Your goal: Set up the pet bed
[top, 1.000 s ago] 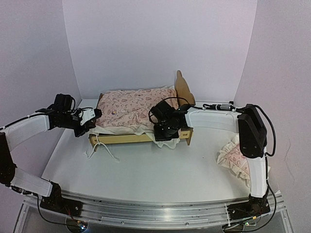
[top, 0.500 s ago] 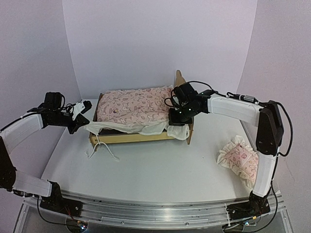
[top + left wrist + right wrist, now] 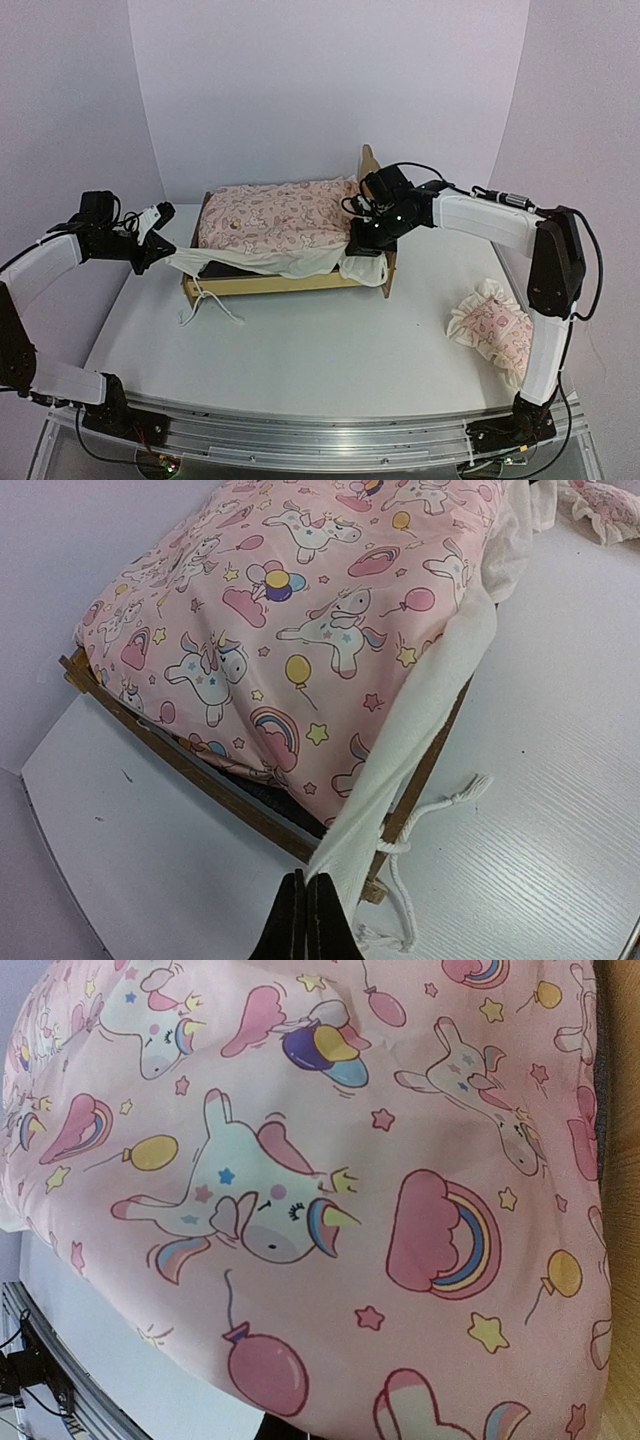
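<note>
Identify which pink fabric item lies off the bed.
The ruffled pink pillow, on the white table; the unicorn-print pink quilt covers the pale-wood pet bed.

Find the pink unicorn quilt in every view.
Top external: the pink unicorn quilt lies centre, on the pet bed.
Left wrist: quilt fills the upper middle, above the bed's rail.
Right wrist: quilt fills nearly the whole picture.
Shared landmark: the pet bed's pale wood, at the right edge in the right wrist view.

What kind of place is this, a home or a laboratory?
Probably a robot test booth, not a home: plain white walls close around a white table, and two arms are bolted to a metal rail.
</note>
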Tool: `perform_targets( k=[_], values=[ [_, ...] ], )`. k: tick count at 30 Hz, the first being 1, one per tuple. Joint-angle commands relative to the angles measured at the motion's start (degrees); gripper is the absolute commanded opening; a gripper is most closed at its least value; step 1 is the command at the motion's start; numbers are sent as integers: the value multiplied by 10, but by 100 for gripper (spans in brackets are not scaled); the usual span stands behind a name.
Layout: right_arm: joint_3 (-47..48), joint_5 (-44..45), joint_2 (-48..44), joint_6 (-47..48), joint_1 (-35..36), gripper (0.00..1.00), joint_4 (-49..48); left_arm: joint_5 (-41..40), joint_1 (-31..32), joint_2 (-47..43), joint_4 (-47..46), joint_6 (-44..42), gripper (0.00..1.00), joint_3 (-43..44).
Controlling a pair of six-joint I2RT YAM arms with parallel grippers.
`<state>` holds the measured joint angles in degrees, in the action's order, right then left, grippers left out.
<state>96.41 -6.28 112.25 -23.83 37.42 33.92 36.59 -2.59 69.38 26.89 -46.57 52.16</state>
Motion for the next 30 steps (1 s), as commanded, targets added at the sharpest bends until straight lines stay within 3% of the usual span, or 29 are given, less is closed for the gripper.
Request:
perform_targets(
  k=[1,5,8,12,19,23,26,30],
  values=[
    [12,-12,-22,-2,-8,0,14,13,-15,-28,-15,-5,0,16],
    [7,-16,-28,-1,-8,0,22,28,-18,-34,-9,-10,0,16],
    [4,-17,-30,3,-8,0,24,78,-17,-40,46,-98,0,12],
    [11,-22,-18,7,-5,16,50,101,-15,-47,117,-238,0,-34],
    [61,108,-24,102,79,43,51,95,-15,-63,82,-242,0,-73],
    [92,152,19,120,147,60,2,93,-15,-58,67,-221,0,-72],
    [136,142,74,67,164,59,-22,93,-14,-58,60,-215,0,-72],
    [190,161,137,48,185,47,-36,92,-14,-58,56,-209,0,-71]
  ],
)
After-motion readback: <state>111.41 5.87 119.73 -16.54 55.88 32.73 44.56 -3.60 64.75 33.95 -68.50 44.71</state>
